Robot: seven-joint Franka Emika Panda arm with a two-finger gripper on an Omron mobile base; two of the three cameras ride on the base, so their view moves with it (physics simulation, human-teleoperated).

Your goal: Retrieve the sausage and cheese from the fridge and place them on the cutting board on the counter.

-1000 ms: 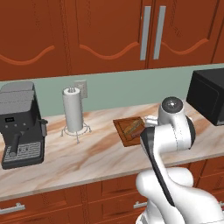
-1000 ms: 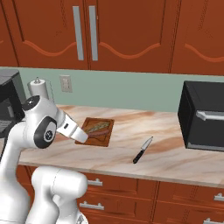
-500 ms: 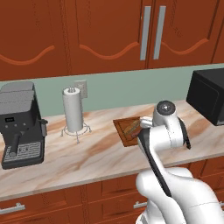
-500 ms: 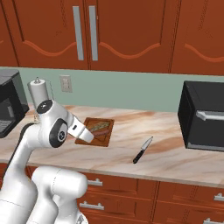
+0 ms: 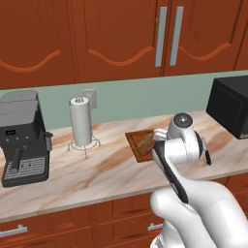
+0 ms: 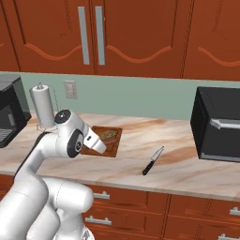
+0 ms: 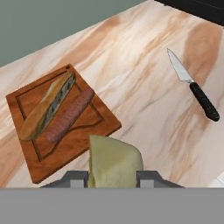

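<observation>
Cheese (image 7: 114, 162) clamped between claw (image 7: 113, 178) fingers.

On the marbled stone counter (image 7: 144, 57) sit 1 square brown wooden cutting board (image 7: 26, 162), 1 black-handled knife (image 7: 194, 90) at its 3 o'clock and 1 white paper-towel roll (image 5: 81, 121). The board carries 1 reddish-brown sausage (image 7: 70, 116) and 1 tan baguette (image 7: 47, 106). There are also 1 yellowish cheese wedge (image 7: 114, 162), 1 grey coffee machine (image 5: 22, 137) and 1 black microwave (image 6: 219, 123).

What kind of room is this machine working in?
A kitchen, it seems, and a computer-rendered one: a marbled counter under wooden cabinets, with a coffee machine, a microwave and a cutting board.
</observation>
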